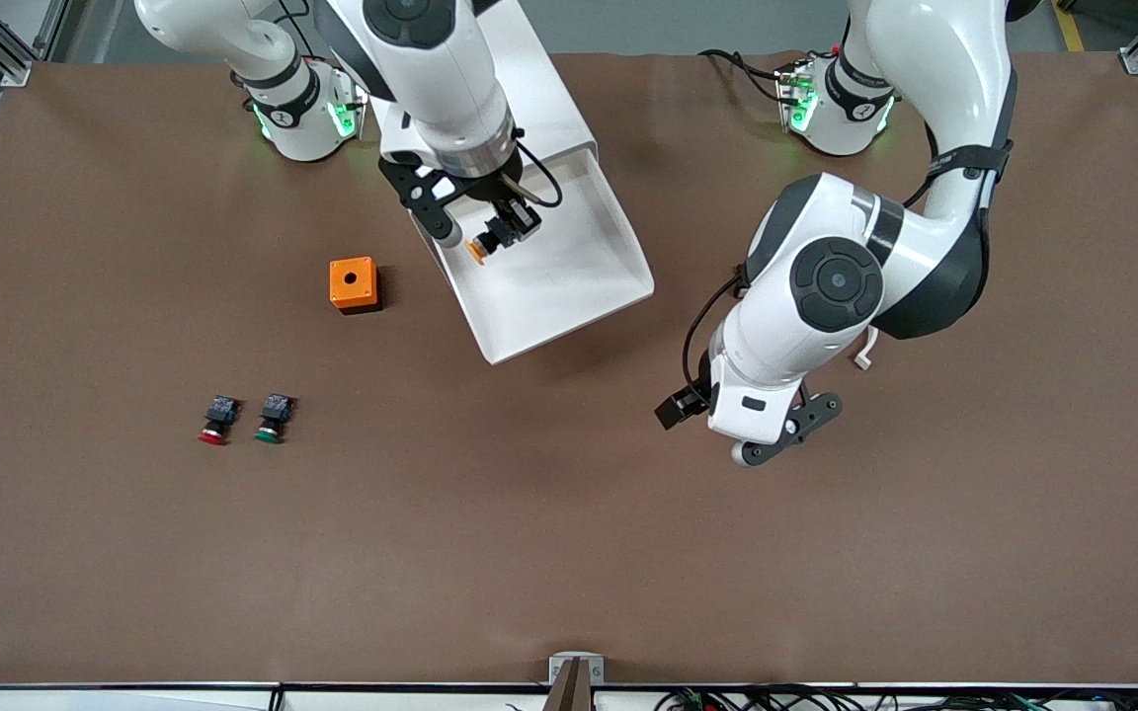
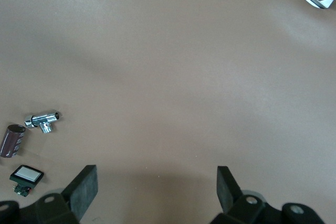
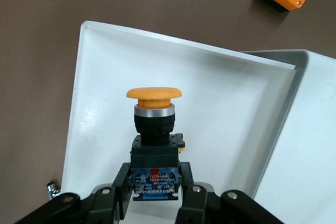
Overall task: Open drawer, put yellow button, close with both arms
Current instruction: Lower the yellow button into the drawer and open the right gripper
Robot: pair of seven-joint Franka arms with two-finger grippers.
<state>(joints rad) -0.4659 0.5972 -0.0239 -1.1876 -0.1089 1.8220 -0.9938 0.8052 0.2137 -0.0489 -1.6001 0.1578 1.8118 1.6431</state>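
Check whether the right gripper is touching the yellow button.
Touching. In the right wrist view, the right gripper has its jaws clamped on the black-and-blue body of the yellow button, holding it over the open drawer.

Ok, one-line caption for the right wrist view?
Right gripper holds the yellow button by its body over the open white drawer.
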